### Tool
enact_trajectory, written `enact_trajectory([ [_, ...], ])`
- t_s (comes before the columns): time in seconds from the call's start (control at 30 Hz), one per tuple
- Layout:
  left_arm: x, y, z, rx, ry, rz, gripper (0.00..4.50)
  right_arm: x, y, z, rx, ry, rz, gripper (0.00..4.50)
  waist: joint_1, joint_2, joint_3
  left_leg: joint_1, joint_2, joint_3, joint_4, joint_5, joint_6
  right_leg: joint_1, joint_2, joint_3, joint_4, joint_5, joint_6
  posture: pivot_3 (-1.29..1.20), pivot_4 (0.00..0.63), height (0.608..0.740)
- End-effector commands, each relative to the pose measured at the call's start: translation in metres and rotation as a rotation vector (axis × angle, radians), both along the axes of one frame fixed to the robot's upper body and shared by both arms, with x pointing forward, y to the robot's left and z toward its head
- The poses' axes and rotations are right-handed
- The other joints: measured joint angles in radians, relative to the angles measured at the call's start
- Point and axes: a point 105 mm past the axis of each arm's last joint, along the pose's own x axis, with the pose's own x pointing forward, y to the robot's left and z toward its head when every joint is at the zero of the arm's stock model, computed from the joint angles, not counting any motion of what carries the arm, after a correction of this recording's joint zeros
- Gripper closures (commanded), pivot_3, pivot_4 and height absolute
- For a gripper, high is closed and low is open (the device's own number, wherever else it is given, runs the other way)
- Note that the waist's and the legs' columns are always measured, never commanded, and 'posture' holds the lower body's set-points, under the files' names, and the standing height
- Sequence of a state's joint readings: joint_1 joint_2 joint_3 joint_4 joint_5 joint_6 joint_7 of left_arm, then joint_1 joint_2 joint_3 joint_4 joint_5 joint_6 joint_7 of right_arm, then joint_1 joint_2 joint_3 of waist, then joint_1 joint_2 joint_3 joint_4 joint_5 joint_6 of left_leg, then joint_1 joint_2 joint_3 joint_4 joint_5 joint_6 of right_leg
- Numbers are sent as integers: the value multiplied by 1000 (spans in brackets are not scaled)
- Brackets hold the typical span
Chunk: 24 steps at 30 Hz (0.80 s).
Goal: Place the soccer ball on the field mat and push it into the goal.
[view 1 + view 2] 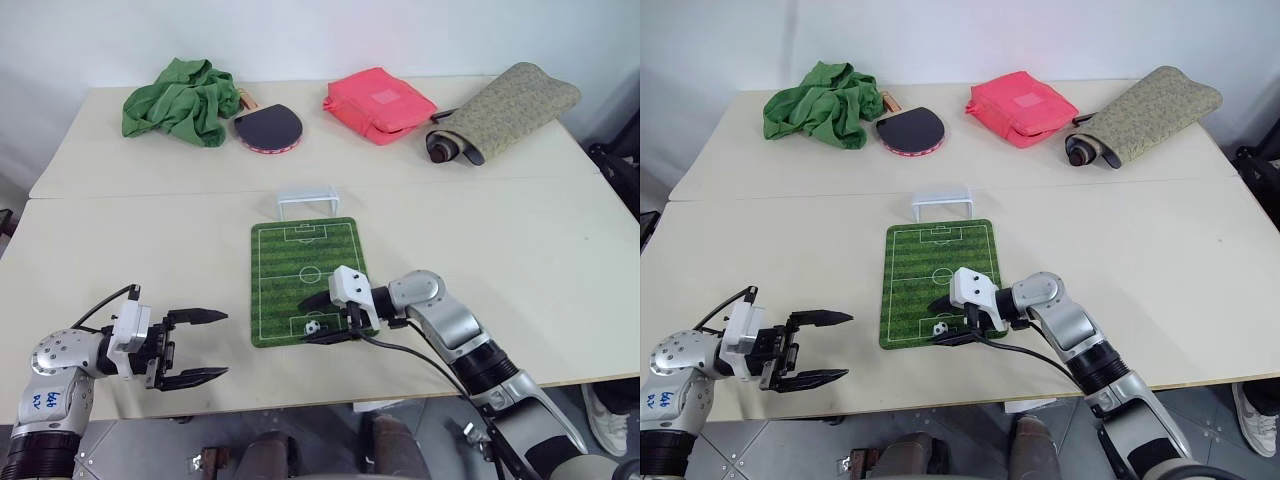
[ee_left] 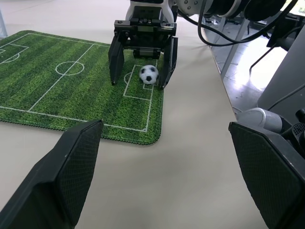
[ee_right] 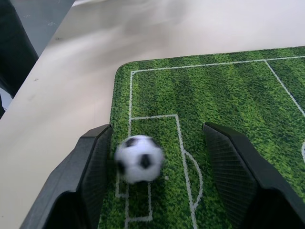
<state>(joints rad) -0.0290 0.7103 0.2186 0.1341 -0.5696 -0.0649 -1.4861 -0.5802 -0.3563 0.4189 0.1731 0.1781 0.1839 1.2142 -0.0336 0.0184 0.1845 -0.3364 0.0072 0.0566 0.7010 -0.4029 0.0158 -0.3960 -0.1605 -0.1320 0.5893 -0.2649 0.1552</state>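
The right gripper [image 2: 141,59] is low over the near end of the field mat [image 1: 275,275], and its two black fingers [image 3: 93,169] are apart. The soccer ball [image 3: 139,158] sits on the green grass between them, close beside one finger and well apart from the other. It looks let go, not squeezed (its edges are a bit blurry, so it may be rolling a little). So the first step, putting the ball on the mat, looks done, and the push is the step to come. The goal [image 1: 308,198] stands at the far end of the mat, straight across from the fingers, just off the mat's short edge. For the next move, I think a finger needs to get behind the ball, on the side away from the goal, and nudge it gently down the middle of the mat so it rolls straight and does not slip off the side. The left gripper [image 1: 190,348] hangs over the bare tabletop [image 1: 520,230] with its fingers wide apart and nothing in them, well away from the mat.
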Motion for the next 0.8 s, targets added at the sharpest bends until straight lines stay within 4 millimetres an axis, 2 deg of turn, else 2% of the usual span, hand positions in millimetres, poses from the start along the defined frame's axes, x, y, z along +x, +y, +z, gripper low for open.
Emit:
enact_trajectory([
  [0.03,1,4,5,0,-24,16,0,2,-1,5,19,-10,4,1348,0,0,0,0,0,0,0,0,0,0,0,0,0,0,0,0,150,740],
  [0.2,1,3,4,-5,-24,16,0,-2,-1,11,45,-6,33,1348,0,0,0,0,0,0,0,0,0,0,0,0,0,0,0,0,150,740],
  [0.4,0,3,3,-12,-18,19,0,8,-1,38,159,-74,0,1348,1,0,0,0,0,0,0,0,0,0,0,0,0,0,0,0,150,740],
  [0.6,-2,2,2,-18,-10,19,0,11,-12,64,227,-129,-8,1348,1,0,0,0,0,0,0,0,0,0,0,0,0,0,0,0,150,740],
  [0.67,0,3,3,-17,-15,22,0,3,-22,76,248,-148,32,1348,4,1,1,0,0,0,0,0,0,0,0,0,0,0,0,0,150,740],
  [0.73,0,4,4,-15,-19,23,0,-8,-28,79,247,-143,71,1348,6,0,1,-1,0,-1,0,0,0,0,0,0,-1,0,0,0,150,740],
  [0.8,1,6,6,-17,-28,29,0,-22,-32,77,238,-128,104,1746,6,0,0,-1,0,-1,0,0,0,0,0,-1,-1,0,0,0,150,740],
])
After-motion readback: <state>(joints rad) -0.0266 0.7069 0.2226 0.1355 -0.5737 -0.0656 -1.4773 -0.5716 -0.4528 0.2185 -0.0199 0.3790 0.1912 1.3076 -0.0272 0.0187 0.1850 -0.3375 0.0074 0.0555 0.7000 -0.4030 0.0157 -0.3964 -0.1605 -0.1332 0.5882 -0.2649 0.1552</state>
